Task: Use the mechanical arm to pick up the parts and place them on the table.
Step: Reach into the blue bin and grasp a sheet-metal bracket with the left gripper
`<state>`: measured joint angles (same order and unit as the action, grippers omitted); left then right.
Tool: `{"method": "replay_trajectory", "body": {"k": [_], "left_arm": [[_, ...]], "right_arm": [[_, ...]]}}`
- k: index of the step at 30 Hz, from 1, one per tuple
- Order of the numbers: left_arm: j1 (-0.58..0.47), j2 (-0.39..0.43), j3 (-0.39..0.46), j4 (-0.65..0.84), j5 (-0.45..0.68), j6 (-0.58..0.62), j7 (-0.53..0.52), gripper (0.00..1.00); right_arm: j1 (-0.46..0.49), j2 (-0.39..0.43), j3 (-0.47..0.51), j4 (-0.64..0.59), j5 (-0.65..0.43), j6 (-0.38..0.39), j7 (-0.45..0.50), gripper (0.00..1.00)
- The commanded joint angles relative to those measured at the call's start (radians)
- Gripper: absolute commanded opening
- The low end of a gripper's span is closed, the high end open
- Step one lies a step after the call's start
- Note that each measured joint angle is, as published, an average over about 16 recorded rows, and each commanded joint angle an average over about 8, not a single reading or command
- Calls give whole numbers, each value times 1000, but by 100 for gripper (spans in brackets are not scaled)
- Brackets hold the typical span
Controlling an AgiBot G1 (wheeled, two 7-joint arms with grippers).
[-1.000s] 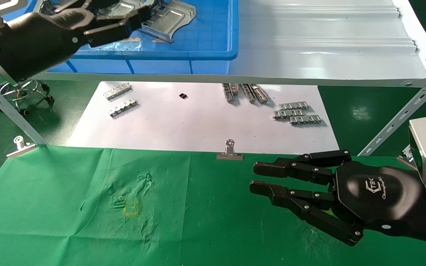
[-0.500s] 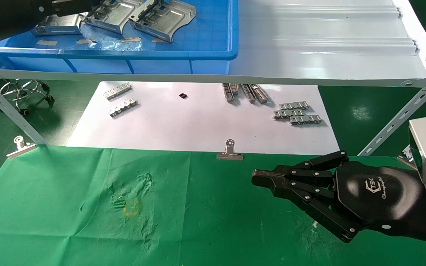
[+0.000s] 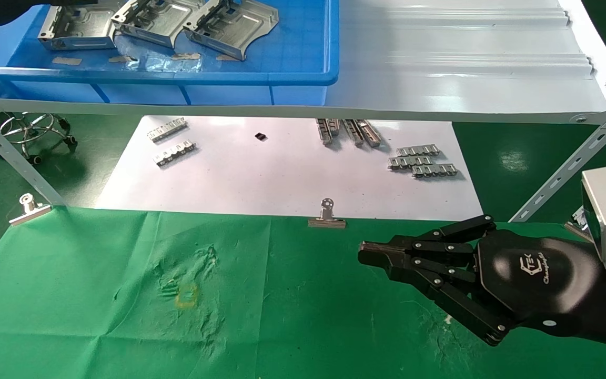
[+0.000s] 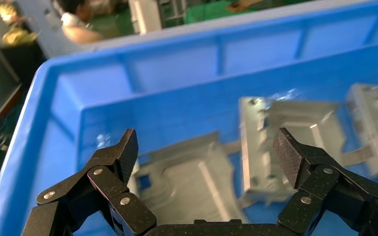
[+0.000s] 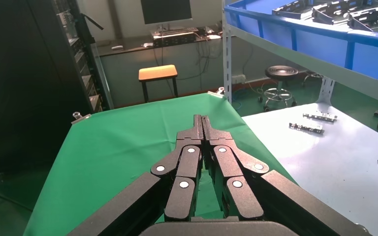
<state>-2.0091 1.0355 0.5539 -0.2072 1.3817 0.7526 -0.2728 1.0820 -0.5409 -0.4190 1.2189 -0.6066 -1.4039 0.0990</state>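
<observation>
Left wrist view has our glossy black left gripper [image 4: 206,152] spread wide and empty above the silver stamped sheet-metal parts [image 4: 280,142] lying inside the blue plastic bin [image 3: 303,79]. Below that bin, our right gripper [image 3: 369,252] hangs pinched closed, empty, over the green-clothed table [image 3: 98,305].

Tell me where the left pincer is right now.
The left pincer hangs open inside the blue bin on the grey shelf, at the head view's far left, directly above the silver parts.
</observation>
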Motion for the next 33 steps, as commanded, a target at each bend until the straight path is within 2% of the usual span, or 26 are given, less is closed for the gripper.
{"method": "replay_trajectory", "body": {"k": [1, 4, 5, 7, 19, 33], "left_arm": [[-17, 9, 13, 32, 20, -11, -21, 50], [-25, 12, 21, 53, 34, -30, -34, 15], [-26, 13, 23, 58, 37, -38, -36, 8], [-27, 14, 28, 66, 44, -53, -41, 0], [-38, 40, 61, 132, 94, -80, -115, 0], [-29, 41, 75, 136, 115, -137, -120, 0]], "right_arm": [[0, 0, 0, 0, 0, 0, 0, 0], [0, 0, 0, 0, 0, 0, 0, 0], [0, 0, 0, 0, 0, 0, 0, 0], [0, 0, 0, 0, 0, 0, 0, 0], [0, 0, 0, 0, 0, 0, 0, 0], [0, 0, 0, 0, 0, 0, 0, 0]]}}
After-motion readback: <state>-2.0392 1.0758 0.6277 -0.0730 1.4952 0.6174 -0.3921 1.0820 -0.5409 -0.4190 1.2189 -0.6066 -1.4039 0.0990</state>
